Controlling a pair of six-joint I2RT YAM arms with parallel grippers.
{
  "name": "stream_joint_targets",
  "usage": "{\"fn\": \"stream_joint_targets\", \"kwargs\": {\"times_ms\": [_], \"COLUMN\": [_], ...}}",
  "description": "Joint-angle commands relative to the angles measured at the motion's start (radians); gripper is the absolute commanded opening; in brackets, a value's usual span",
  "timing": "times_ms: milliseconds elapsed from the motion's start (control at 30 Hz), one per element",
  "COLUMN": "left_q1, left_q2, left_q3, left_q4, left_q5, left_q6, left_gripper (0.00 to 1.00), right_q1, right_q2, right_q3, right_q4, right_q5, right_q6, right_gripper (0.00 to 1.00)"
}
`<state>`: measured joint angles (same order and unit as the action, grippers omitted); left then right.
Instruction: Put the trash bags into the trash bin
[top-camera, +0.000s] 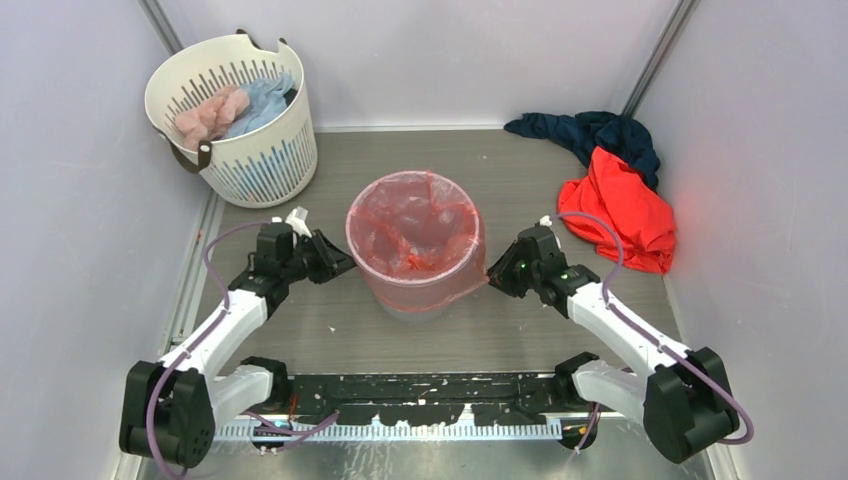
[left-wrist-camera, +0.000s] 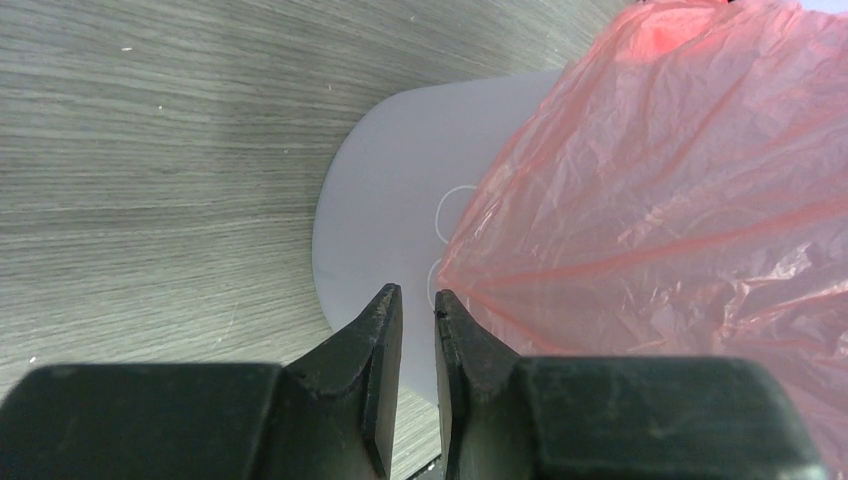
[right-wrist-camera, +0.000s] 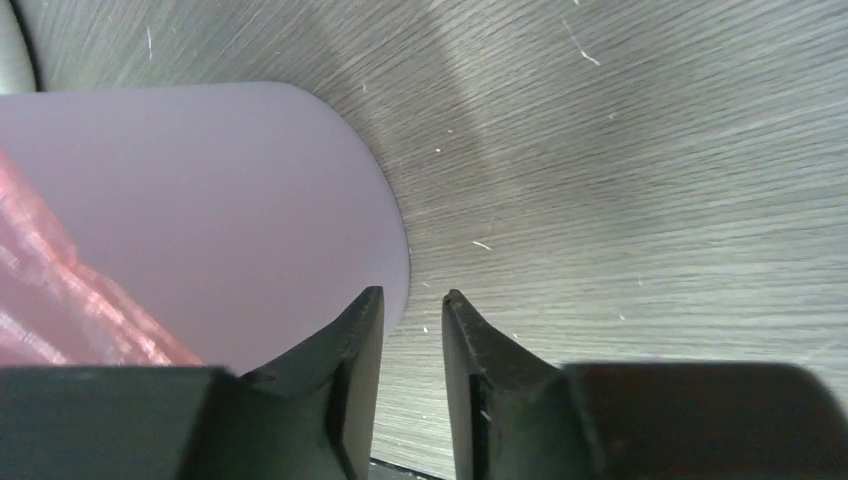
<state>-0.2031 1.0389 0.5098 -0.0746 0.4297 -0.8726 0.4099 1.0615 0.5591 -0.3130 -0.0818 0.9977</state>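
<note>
Left wrist view has the left hand (left-wrist-camera: 418, 292) nearly clenched at a corner of the bag (left-wrist-camera: 650, 200), gripping or not I cannot tell, and right wrist view has the right hand (right-wrist-camera: 412, 297) loose and empty, both beside the bin (right-wrist-camera: 220, 200) that the bag lines, probably to tug its edge down.

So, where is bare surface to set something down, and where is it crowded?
Free: the strip at the back between the laundry basket and the navy cloth; the patch bordered by the trash bin, left arm, right arm and black rail. Crowded: both sides of the bin, where the arms reach in, and the right edge with the red-orange cloth.
</note>
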Motion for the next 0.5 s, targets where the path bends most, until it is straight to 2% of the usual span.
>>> {"fn": "stream_joint_targets", "kwargs": {"times_ms": [0,67,133,267,467], "left_q1": [-0.004,-0.003,-0.002,-0.003,-0.002], "left_q2": [-0.06,-0.088,-0.108,-0.144,-0.228], "left_q3": [0.042,0.044,0.05,0.071,0.088], "left_q4": [-0.058,-0.091,-0.111,-0.165,-0.226], "left_q5": [0.019,0.013,0.017,0.023,0.005], "left_q6": [0.062,0.07,0.071,0.078,0.076], "left_gripper": [0.2,0.2,0.2,0.2,0.22], "right_q1": [-0.003,-0.002,-0.003,-0.002,-0.002], "right_q2": [-0.11,-0.167,-0.245,-0.371,-0.466], "right_q3": [0.11,0.133,0.145,0.147,0.16], "right_q4": [-0.181,-0.27,-0.35,-0.416,-0.461], "right_q5": [0.05,0.07,0.114,0.101,0.044], "right_q6": [-0.063,-0.071,-0.071,-0.037,0.001], "right_gripper": [0.41,0.48,0.49,0.46,0.41]}}
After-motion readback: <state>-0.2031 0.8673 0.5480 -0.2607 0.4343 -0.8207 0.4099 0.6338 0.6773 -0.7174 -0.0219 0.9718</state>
